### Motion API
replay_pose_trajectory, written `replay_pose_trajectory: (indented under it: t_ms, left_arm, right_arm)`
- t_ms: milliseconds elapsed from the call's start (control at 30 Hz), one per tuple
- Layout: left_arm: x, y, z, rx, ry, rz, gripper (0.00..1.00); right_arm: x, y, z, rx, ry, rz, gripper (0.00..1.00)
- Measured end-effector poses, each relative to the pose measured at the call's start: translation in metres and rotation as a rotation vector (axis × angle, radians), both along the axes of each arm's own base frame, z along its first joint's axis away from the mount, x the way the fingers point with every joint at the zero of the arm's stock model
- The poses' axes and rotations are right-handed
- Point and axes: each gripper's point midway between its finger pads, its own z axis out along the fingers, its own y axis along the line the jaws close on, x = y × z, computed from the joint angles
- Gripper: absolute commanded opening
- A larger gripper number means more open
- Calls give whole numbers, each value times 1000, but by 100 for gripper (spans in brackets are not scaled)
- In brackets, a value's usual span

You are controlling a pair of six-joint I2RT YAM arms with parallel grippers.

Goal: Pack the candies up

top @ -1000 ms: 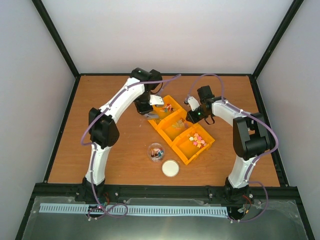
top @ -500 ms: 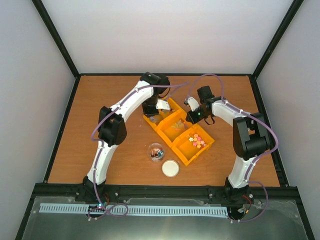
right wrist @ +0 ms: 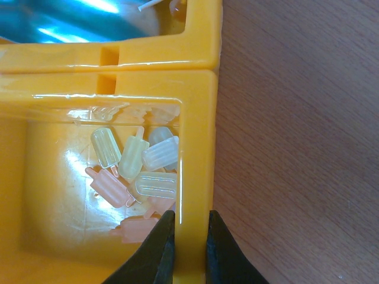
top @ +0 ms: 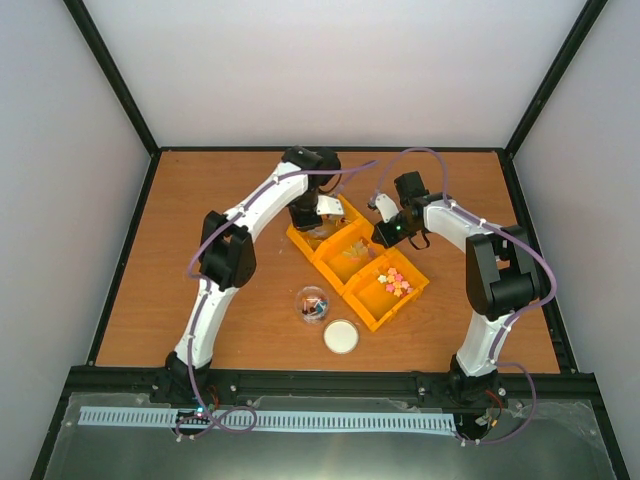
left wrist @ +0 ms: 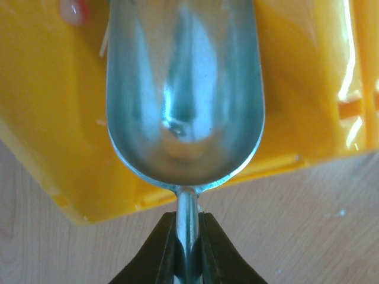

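Top external view, left to right. Left gripper (top: 307, 218) sits over the far end of the yellow plastic three-compartment tray (top: 372, 322). Left wrist view shows it clenched on the thin handle of the shiny metal scoop (left wrist: 185, 100). The bowl faces up over the tray's far compartment, lip pointing into it. Bowl looks empty; a small mark at its centre could be a reflection, can't tell. One red-and-white sweet (left wrist: 71, 9) lies on that compartment's floor, just past the scoop's left edge.

Small clear round cup (top: 312, 303) stands just off the tray's near-left side with a few dark and red pieces in it. White round lid (top: 341, 336) lies near the tray's near corner, apart from the cup. Mixed pink, yellow and red candies (top: 393, 281) sit in the tray's near compartment. Pale popsicle-shaped pieces (right wrist: 136, 163) lie in the middle compartment. Right gripper (right wrist: 188, 236) pinches the tray's far-right wall at the middle compartment, one finger inside, one outside.

My read: scooping stage, with the right arm bracing the tray. To do it well:
- Run the lip low on the floor and push the sweets against a wall so they ride in.
- Level the bowl before lifting, then go slow to the cup.
- The right pinch has to hold through the push, or the tray slides.
- Tip only once over the cup mouth. It's small, so spill risk.
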Motion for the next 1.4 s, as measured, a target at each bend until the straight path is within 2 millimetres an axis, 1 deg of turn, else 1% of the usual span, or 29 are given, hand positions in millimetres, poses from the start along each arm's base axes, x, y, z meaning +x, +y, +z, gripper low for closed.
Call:
replay_pose_trajectory:
  t_ms: [100,200,333,433,633,900,1100,1233,1400]
  left_arm:
    - [7,-7,-10,-32,-5,21,1]
    - [11,-18,-25,-78,-3,39,1]
    - [8,-16,-43,-111,24,92,1]
    - [4,-16,-52,-149,37,128,1]
    - [0,-20,-51,-259,-8,187,1]
    - [0,-22,-51,-406,-23,245,1]
    - [-1,-20,-49,-443,-51,243,1]
    - [-3,-18,-43,-465,-80,240,1]
    - [-3,-17,-39,-490,-79,248,3]
  right_arm:
    - [0,0,0,-1,-1,1,3]
    - [0,0,0,-2,-1,3,3]
    - [-1,-1,-1,-3,3,-1,3]
    - [-1,-1,-1,-4,5,-1,3]
    - [-1,-1,-1,-5,6,-2,3]
    - [0,-1,-1,-5,4,-4,3]
    - [0,-1,0,0,3,-5,3]
    - [-1,0,0,5,6,-3,3]
    - [-1,0,0,7,7,-3,3]
